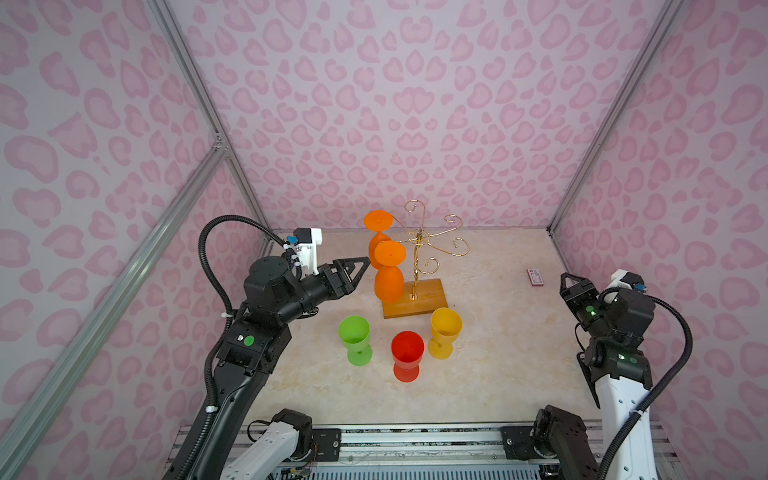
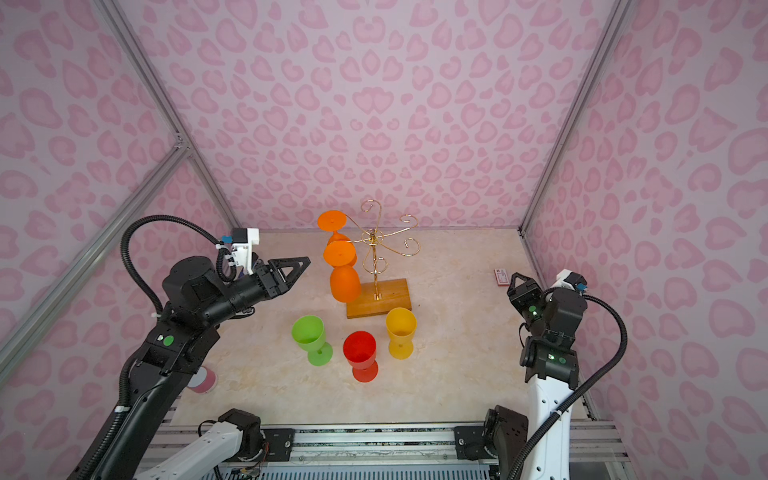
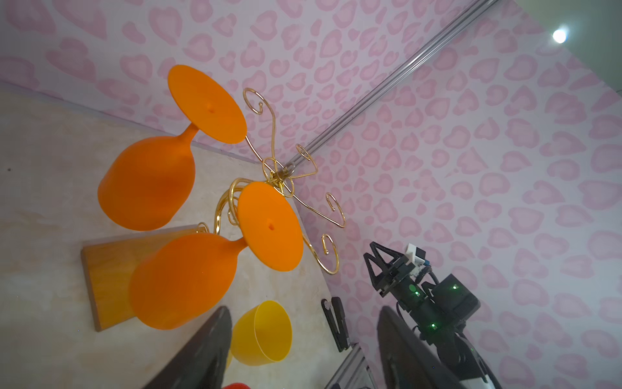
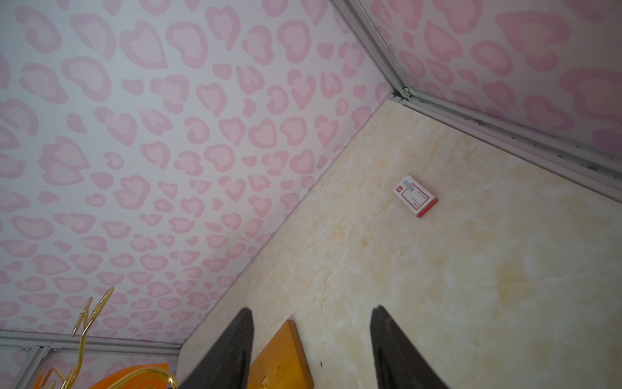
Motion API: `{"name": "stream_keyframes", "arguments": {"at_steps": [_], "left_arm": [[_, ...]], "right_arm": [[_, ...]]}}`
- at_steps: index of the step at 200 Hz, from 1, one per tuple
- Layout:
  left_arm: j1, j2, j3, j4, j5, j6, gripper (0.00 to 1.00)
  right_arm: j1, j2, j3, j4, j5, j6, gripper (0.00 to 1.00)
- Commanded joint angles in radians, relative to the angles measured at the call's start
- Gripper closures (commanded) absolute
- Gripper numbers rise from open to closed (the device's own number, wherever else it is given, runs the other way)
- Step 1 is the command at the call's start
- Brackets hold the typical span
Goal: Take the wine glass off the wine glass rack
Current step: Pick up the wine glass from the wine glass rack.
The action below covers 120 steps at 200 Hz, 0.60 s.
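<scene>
Front glass (image 1: pixel 389 286) and rear glass (image 1: pixel 378 220) hang upside down on the rack (image 1: pixel 424 299) toward the table's (image 1: pixel 498 353) back edge, with the left gripper (image 1: pixel 362 266) just beside them, fingers wide and empty, and the right gripper (image 1: pixel 566 282) at the right edge likewise.

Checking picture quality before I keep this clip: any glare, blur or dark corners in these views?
Both top views: sharp, corners darkened. Left wrist view: a bright light flares; the left claw looks soft. Right wrist view: small box crisp, right claw blurred.
</scene>
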<state>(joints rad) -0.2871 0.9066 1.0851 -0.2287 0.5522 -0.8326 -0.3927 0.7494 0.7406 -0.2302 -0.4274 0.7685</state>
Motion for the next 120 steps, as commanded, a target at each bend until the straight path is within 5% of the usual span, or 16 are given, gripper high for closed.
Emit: {"name": "stream_keyframes", "arguments": {"at_steps": [1,120], "left_arm": [[0.027,0.007,-0.033,0.194,0.086,-0.138,0.3],[0.075,0.096,-0.179,0.477,0.168,-0.391,0.39]], "right_arm": [[0.002,-0.003,-0.006,0.023,-0.01,0.002,0.43],[0.002,-0.005,-0.023,0.037,-0.012,0.011,0.43]]}}
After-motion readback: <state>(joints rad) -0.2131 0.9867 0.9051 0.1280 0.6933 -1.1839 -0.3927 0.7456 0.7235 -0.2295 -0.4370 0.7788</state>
